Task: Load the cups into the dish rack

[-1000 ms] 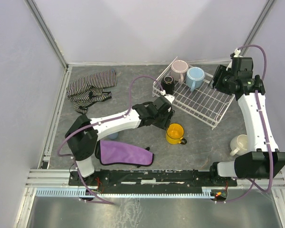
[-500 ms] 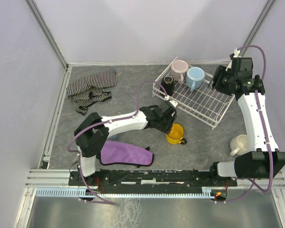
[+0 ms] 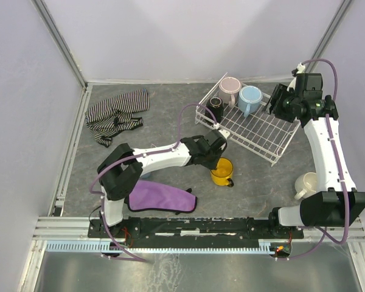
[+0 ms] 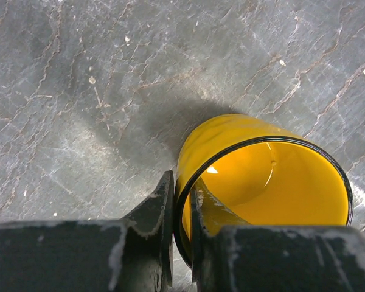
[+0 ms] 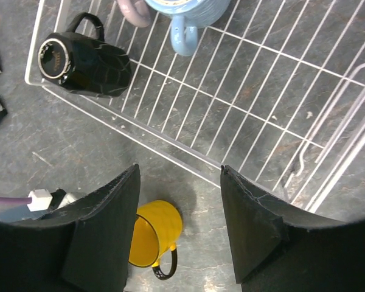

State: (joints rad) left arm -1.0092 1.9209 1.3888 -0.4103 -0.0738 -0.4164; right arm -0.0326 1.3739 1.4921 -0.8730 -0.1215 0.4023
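The yellow cup (image 3: 222,171) is on the table in front of the dish rack (image 3: 255,131), standing upright. My left gripper (image 3: 213,160) is shut on its rim. In the left wrist view one finger (image 4: 161,213) is outside the yellow cup (image 4: 261,176) and the other finger (image 4: 210,210) inside. A black cup (image 3: 216,107), a pink cup (image 3: 230,88) and a light blue cup (image 3: 250,97) are in the rack. A cream-white mug (image 3: 307,184) stands at the right. My right gripper (image 3: 278,100) hangs open over the rack's right end, holding nothing.
A purple cloth (image 3: 158,196) lies near the left arm's base. A striped cloth (image 3: 115,112) is at the back left. The right wrist view looks down on the rack wires (image 5: 249,91), the black cup (image 5: 88,61) and the yellow cup (image 5: 158,234).
My left gripper has dropped onto the yellow cup and shut on its rim, and the cup has shifted a little left. The right arm has barely moved.
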